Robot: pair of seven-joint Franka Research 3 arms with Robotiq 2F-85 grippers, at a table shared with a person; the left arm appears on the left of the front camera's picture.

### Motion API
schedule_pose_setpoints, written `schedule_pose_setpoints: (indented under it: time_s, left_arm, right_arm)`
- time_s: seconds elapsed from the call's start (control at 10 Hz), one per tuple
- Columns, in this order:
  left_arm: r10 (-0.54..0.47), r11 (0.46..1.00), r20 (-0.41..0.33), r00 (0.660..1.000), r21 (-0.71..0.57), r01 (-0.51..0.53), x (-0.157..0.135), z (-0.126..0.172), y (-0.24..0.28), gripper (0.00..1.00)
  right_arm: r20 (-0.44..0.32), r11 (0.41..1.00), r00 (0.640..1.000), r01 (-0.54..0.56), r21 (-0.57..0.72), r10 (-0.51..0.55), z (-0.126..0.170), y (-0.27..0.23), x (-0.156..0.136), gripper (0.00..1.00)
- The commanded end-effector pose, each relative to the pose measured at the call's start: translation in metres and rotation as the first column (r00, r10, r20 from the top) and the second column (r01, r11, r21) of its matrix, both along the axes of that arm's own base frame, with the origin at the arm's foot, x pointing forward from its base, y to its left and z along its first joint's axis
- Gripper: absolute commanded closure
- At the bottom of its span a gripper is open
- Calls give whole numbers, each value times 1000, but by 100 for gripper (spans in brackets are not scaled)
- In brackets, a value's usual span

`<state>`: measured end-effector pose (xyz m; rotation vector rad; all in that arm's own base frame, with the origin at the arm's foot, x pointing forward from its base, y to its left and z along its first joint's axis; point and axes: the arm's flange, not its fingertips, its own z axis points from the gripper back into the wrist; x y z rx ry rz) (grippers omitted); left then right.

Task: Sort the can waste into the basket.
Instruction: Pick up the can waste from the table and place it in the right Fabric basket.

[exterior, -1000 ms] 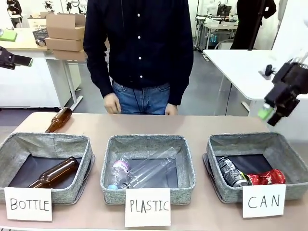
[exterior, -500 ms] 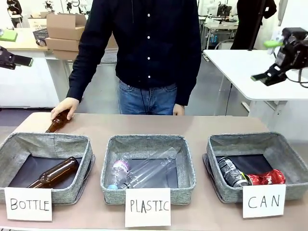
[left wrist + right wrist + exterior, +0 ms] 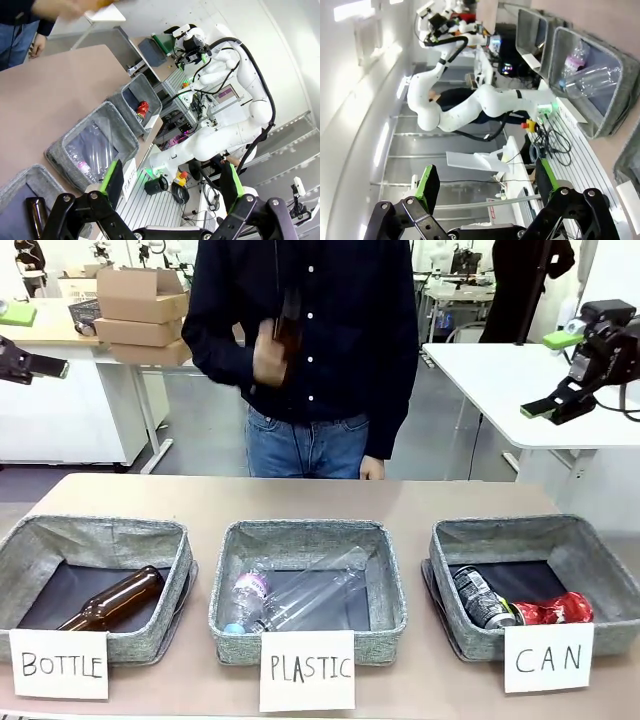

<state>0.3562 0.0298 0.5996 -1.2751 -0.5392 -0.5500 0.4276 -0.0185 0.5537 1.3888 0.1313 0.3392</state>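
The right gripper (image 3: pixel 556 375) has swung up from just above the basket (image 3: pixel 455 538) a second ago and now hangs high at the right, fingers spread and holding nothing; its wrist view shows the same wide gap between the green pads (image 3: pixel 428 186). The left gripper (image 3: pixel 170 185) is parked high at the far left, likewise spread and empty. Both cans already lie in the basket behind the "CAN" card (image 3: pixel 548 657): the black can (image 3: pixel 481 597) on its side, touching the dented red can (image 3: pixel 556 609) next to it. So the can sorting looks finished.

The other change is the person's: a brown bottle that lay on the table's far left corner is now lifted in the person's hand (image 3: pixel 268 353), blurred with motion.

The baskets are soft grey woven fabric with dark floors and slightly sagging walls. The cans are thin glossy metal, the red one crumpled. The table (image 3: pixel 300 498) is smooth and matte tan.
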Motion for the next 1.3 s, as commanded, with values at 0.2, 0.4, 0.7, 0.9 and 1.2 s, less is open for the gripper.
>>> schedule_pose_setpoints:
  time_s: [0.2,0.4,0.7,0.9,1.2]
  left_arm:
    - [-10,1000,11,1000,-10,11,-2,1,0,0]
    - [-10,1000,11,1000,-10,11,-2,1,0,0]
    - [-10,1000,11,1000,-10,11,-2,1,0,0]
    - [-10,1000,11,1000,-10,11,-2,1,0,0]
    - [-10,1000,11,1000,-10,11,-2,1,0,0]
  right_arm:
    - [26,1000,1000,10,-13,-10,0,-4,1,0]
    - [26,1000,1000,10,-13,-10,0,-4,1,0]
    - [26,1000,1000,10,-13,-10,0,-4,1,0]
    - [26,1000,1000,10,-13,-10,0,-4,1,0]
    - [26,1000,1000,10,-13,-10,0,-4,1,0]
